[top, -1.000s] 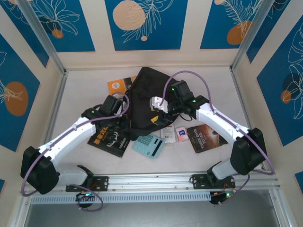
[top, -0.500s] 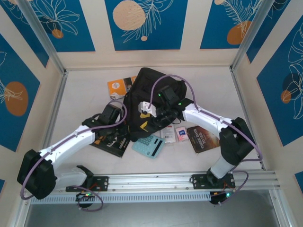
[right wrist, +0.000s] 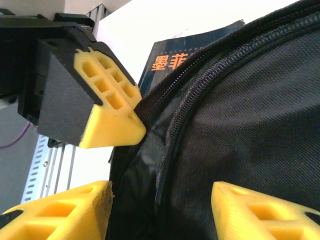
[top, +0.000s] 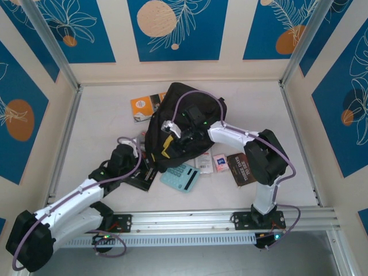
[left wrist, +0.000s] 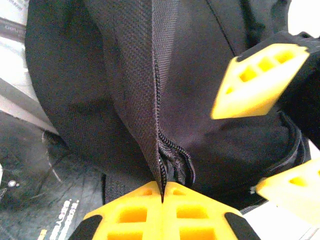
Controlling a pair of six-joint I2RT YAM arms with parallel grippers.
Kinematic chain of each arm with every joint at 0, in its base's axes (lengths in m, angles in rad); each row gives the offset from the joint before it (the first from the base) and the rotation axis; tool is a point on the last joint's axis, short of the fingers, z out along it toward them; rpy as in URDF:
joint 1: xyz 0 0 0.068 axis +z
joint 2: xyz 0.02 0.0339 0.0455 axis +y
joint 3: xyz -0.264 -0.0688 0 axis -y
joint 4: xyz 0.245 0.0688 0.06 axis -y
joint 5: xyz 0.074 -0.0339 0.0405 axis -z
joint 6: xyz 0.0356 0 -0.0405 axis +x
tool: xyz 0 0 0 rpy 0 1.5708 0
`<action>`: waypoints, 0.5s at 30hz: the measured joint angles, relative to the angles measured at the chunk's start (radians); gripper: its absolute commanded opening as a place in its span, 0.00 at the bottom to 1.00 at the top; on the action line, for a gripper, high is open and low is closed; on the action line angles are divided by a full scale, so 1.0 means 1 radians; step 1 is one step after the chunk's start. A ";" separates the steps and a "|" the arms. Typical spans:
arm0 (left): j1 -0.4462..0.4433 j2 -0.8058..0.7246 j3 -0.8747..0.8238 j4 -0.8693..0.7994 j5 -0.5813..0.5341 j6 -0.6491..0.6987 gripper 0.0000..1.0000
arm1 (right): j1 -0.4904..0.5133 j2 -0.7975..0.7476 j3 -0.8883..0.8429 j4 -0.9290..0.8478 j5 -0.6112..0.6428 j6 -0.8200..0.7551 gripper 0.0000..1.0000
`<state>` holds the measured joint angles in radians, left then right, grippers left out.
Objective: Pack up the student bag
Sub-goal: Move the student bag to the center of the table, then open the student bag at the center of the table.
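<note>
I see my left hand [left wrist: 162,189] pinching the zip edge of the student bag [top: 175,98], the pull hidden. My right hand [right wrist: 161,196] is spread astride the bag, which half-covers a book [right wrist: 175,52].

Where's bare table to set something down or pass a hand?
Bare: far-right corner between the student bag and the right rail; left strip between the orange booklet and the left rail; near strip in front of the teal calculator. Crowded: the bag's near edge, with packets, the dark book, left arm and right arm.
</note>
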<state>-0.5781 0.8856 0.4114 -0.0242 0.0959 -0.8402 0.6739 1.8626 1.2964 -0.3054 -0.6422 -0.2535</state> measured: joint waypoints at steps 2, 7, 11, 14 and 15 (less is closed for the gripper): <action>0.000 -0.003 -0.016 0.025 0.000 0.000 0.00 | 0.011 0.025 0.029 -0.010 -0.002 0.012 0.56; 0.000 -0.003 -0.033 0.059 0.000 0.000 0.00 | 0.039 0.099 0.105 -0.047 -0.002 0.029 0.53; 0.000 -0.003 -0.034 0.069 0.000 0.000 0.00 | 0.053 0.134 0.138 -0.077 -0.001 0.029 0.48; 0.000 -0.003 -0.036 0.069 0.000 0.000 0.00 | 0.058 0.147 0.145 -0.092 0.008 0.024 0.38; 0.000 -0.005 -0.037 0.069 0.000 0.000 0.00 | 0.058 0.149 0.145 -0.097 0.012 0.023 0.33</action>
<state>-0.5781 0.8810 0.3744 0.0452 0.0956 -0.8406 0.7322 2.0117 1.4410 -0.4019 -0.6300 -0.2310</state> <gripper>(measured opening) 0.040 0.401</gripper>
